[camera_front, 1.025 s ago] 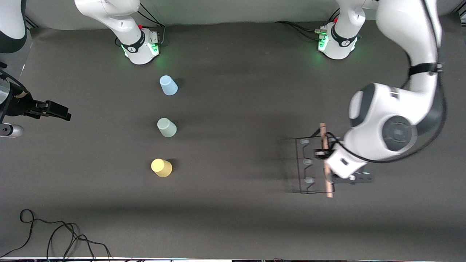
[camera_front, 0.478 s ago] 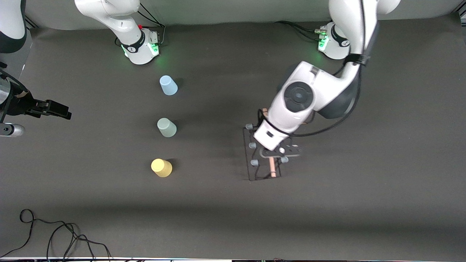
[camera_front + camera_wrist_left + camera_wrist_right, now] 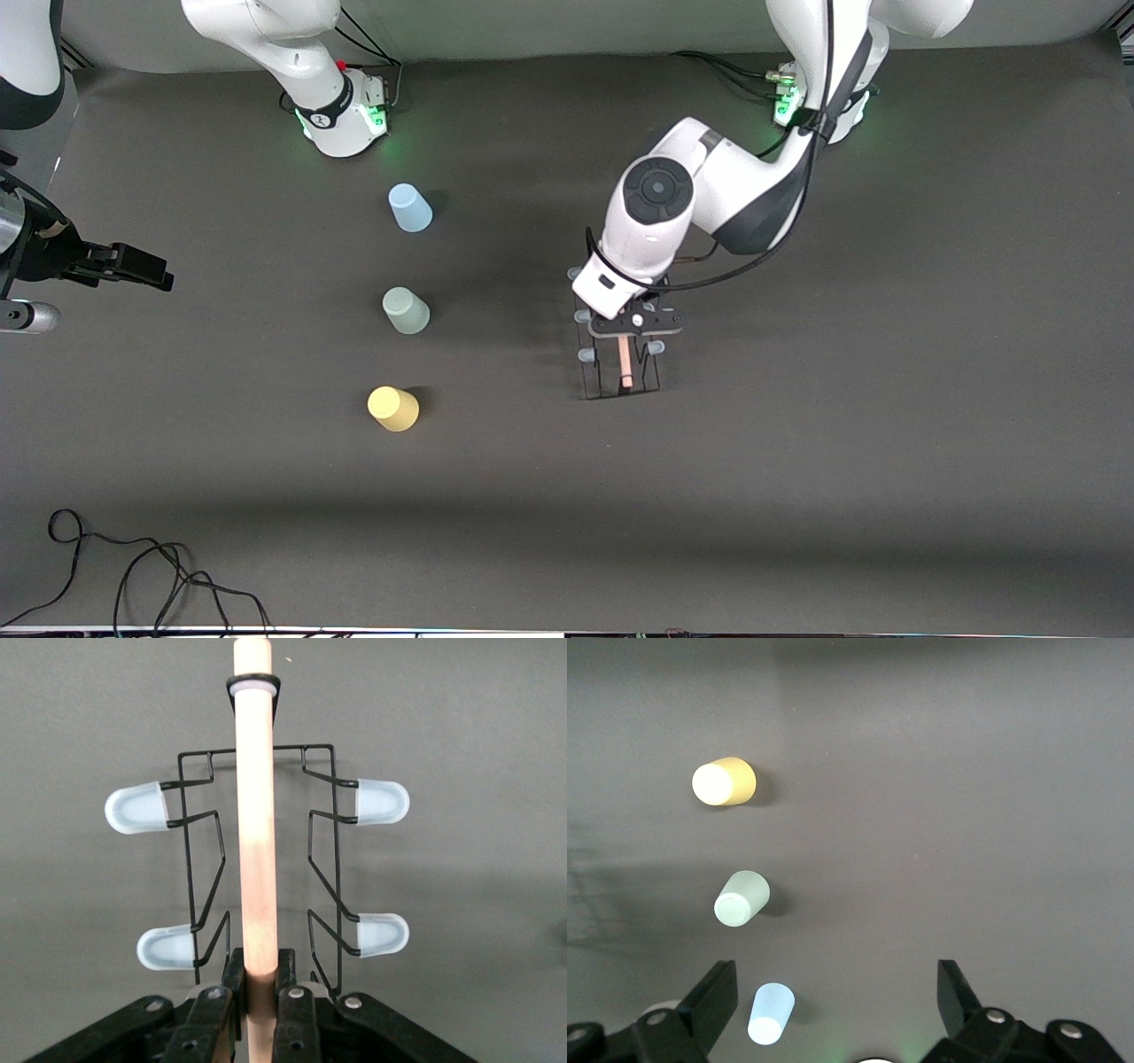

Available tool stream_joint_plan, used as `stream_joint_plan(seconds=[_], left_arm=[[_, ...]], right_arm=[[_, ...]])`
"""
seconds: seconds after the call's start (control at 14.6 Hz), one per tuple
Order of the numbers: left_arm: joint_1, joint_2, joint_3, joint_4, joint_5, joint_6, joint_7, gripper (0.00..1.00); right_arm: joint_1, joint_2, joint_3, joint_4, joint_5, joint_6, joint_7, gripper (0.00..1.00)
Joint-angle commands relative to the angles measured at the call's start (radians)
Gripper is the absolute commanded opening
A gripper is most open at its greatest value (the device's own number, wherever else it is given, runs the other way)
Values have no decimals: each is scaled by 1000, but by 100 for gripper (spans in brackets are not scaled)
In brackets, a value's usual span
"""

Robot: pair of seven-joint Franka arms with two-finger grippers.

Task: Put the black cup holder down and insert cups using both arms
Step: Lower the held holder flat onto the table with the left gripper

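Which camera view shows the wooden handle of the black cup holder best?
The left wrist view: the wooden handle of the black cup holder runs full length, clamped in the left gripper. The front view shows only its end; the right wrist view none.

Even overhead light, dim matte counter [image 3: 797,496], all views sharp.
Soft broad shadows band the counter; small shadows hug each cup; green glow at both arm bases [image 3: 350,124]; no glare, no motion blur.
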Motion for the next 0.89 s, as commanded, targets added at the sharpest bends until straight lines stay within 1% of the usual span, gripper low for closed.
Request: stream_joint_plan(seconds=[0.0, 0.21, 0.68, 0.82], left_arm=[[-41, -48, 22, -85, 17, 67, -29, 0], [-58, -42, 22, -99, 17, 113, -61, 0], [-61, -37, 20, -98, 26, 115, -43, 0], [-65, -31, 20, -98, 35, 136, -43, 0]], right_arm=[[-5, 6, 3, 22, -10, -17, -22, 100], [-6, 6, 2, 22, -9, -20, -22, 100], [-12, 6, 2, 22, -15, -29, -22, 100], [-12, 6, 2, 22, -15, -31, -22, 100]])
